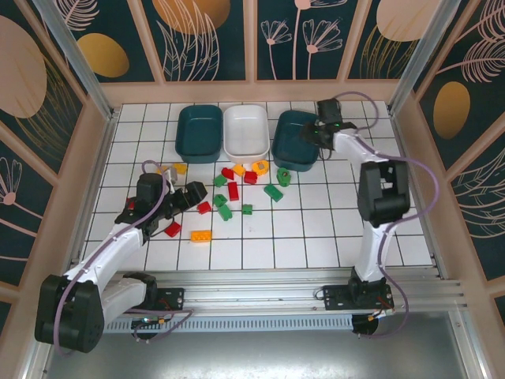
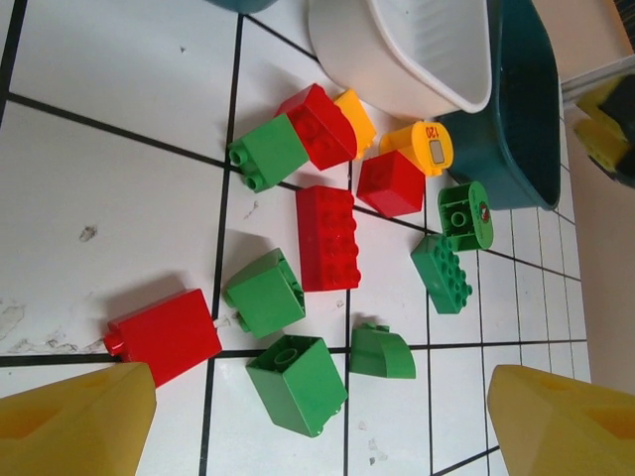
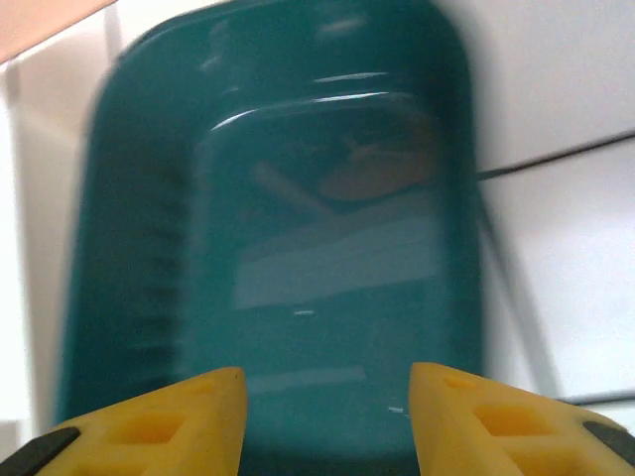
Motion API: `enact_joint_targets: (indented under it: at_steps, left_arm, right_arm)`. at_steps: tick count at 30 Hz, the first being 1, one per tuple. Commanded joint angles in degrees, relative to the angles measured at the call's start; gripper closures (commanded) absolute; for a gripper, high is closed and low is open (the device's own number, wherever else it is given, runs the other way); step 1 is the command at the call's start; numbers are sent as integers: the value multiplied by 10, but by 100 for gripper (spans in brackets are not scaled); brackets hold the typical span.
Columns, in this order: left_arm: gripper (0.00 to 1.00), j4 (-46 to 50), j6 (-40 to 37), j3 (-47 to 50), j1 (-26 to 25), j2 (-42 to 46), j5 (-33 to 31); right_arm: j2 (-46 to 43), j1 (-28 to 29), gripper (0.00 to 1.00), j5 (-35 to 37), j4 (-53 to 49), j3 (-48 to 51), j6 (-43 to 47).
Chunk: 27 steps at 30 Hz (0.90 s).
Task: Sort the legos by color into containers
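At the left side of the white-tiled bench [image 1: 316, 229], the left claw [image 1: 184, 199] is poised over the tiles, its fingers [image 2: 79, 426] spread wide with nothing between them. Just ahead of it the legos [image 1: 233, 190] are scattered loose on the bench. An orange brick [image 1: 200, 235] and a red brick [image 1: 172, 229] lie nearest, and a mixed cluster of red, green and yellow pieces is seen further on. Beyond these the containers [image 1: 246, 151] are lined up side by side: a teal tray [image 1: 199, 133], a white tray [image 1: 246, 126] and a second teal tray [image 1: 290, 144]. Above this last tray the right claw [image 3: 325, 382] is seen, parted and empty.
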<state>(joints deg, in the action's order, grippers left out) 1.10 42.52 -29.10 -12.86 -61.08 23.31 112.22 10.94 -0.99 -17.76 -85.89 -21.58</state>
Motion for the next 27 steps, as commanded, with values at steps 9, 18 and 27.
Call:
enact_joint_targets:
  at_steps: [9,18,27]
  left_arm:
    - [14,-35,16,10,2,-7,15]
    - [14,-16,15,9,2,3,9]
    - [14,-4,9,5,2,7,3]
  right_arm:
    - [-17,-20,59,-38,44,94,24]
    - [44,-21,86,-23,33,14,34]
    - [105,-10,94,-51,36,-77,92]
